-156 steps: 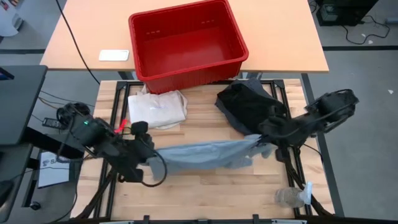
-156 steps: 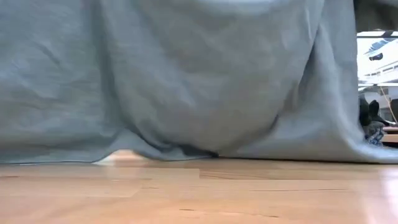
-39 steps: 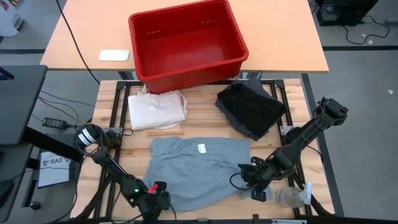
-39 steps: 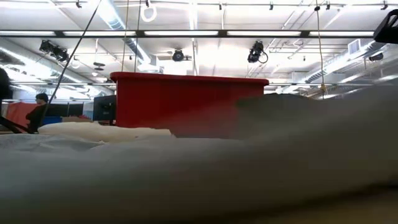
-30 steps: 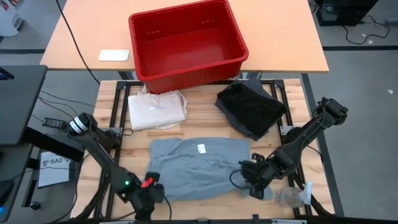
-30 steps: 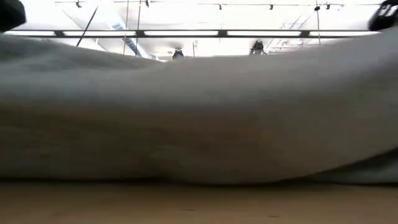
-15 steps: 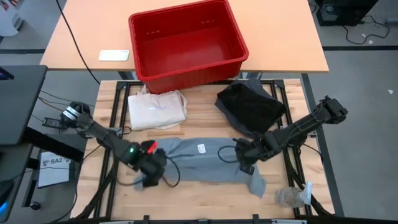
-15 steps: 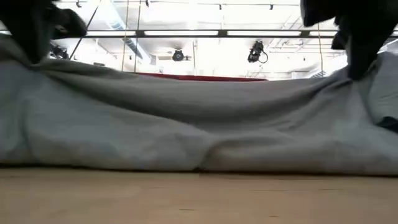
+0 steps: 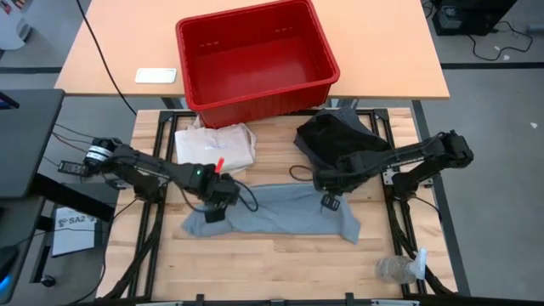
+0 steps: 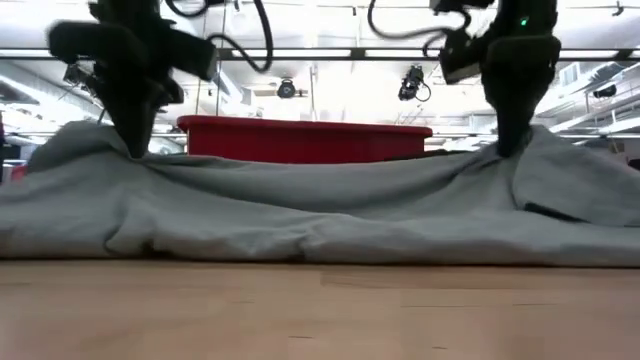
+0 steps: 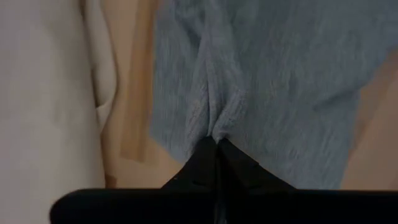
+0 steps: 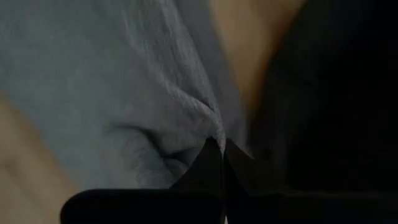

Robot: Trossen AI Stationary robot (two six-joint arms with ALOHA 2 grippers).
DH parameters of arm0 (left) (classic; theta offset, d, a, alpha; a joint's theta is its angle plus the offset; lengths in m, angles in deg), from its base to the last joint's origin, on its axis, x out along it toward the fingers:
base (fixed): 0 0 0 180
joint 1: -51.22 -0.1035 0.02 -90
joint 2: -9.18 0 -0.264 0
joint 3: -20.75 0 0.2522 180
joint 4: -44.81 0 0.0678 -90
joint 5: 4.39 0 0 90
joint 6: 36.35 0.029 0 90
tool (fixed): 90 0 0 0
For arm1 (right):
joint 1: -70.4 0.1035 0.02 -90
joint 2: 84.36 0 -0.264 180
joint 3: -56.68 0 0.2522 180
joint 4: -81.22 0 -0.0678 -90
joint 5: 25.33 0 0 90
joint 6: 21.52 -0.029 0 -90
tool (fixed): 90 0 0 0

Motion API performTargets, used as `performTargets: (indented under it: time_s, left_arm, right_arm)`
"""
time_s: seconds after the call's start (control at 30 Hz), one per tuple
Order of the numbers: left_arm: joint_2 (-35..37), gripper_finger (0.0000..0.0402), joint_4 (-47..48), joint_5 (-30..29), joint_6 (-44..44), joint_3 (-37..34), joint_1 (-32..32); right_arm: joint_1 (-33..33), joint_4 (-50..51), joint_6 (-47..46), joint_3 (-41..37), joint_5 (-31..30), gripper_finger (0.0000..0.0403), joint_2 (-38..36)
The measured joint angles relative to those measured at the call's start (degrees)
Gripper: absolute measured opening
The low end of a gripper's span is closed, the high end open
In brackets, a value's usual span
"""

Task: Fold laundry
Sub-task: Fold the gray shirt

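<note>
- The light grey T-shirt (image 9: 272,212) lies spread as a wide band across the middle of the wooden surface (image 9: 280,263), its far edge lifted at two spots; the low view shows it draped in a long ridge (image 10: 320,215).
- The left gripper (image 9: 219,194) is pressed together on a fold of the T-shirt's far edge at that garment's left end; its wrist view shows the dark fingertips (image 11: 214,152) meeting on a puckered crease of grey cloth.
- The right gripper (image 9: 325,183) is likewise pinching the T-shirt's far edge at the opposite end, fingertips (image 12: 217,152) closed on a bunched fold.
- How the T-shirt is layered underneath is hidden; a small dark patch near the right end cannot be made out.
- One black garment (image 9: 340,144) sits crumpled just beyond the T-shirt's right end, partly covered by the right arm.
- One cream canvas tote bag (image 9: 212,149) lies just beyond the T-shirt's left end.
- One red bin (image 9: 255,59) stands farther beyond the T-shirt, on a second table; the low view shows only its upper rim (image 10: 305,135) above the cloth.
- One clear plastic bottle (image 9: 398,269) lies near the surface's front right corner, well apart from the T-shirt.
- One white flat object (image 9: 155,75) rests left of the bin; what it is cannot be told.
</note>
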Motion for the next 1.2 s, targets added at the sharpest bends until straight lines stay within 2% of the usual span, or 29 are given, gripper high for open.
performTargets:
  time_s: [0.07, 0.2, 0.43, 0.6, 0.7, 0.8, 0.97, 1.13, 1.2]
  left_arm:
    - [0.0, 0.0015, -0.57, 0.05, 0.09, -0.83, -1.88]
    - [0.0, 0.0046, -1.02, 0.05, 0.07, -1.89, -3.85]
    - [0.0, 0.017, 0.52, -0.08, -5.45, -1.99, -5.03]
    - [0.04, 0.0234, 7.11, 1.1, -18.35, -1.97, -5.25]
    - [0.99, 0.0243, 4.87, 2.67, -26.5, -1.99, -3.42]
    - [1.49, 0.0242, -4.6, 1.96, -32.37, -1.99, 0.05]
    - [1.04, 0.0235, -22.54, -4.19, -46.85, -1.95, 5.47]
    - [-0.7, 0.0233, -27.78, -13.06, -66.29, -1.93, 11.57]
    - [-2.34, 0.0233, -28.4, -14.31, -73.12, -1.93, 13.89]
  right_arm:
    - [-1.87, -1.33, 1.18, -1.6, 3.24, 0.0002, 0.0]
    - [-3.47, -2.9, 1.86, -5.16, 3.83, 0.0014, 0.0]
    - [-6.09, -1.18, -1.22, -7.04, 2.31, 0.0125, 0.02]
    - [-6.4, 1.73, -2.18, -4.05, 1.66, 0.0197, -0.57]
    - [-5.71, -3.61, 0.46, -3.0, 5.68, 0.022, -1.31]
    - [-4.65, -14.92, 6.37, -3.48, 12.3, 0.0224, -0.82]
    - [-5.41, -35.42, 15.02, -4.47, 14.57, 0.0222, 1.41]
    - [-9.49, -46.48, 20.38, -4.48, 17.63, 0.0222, 6.85]
    - [-10.26, -48.4, 23.48, -3.96, 18.46, 0.0222, 9.71]
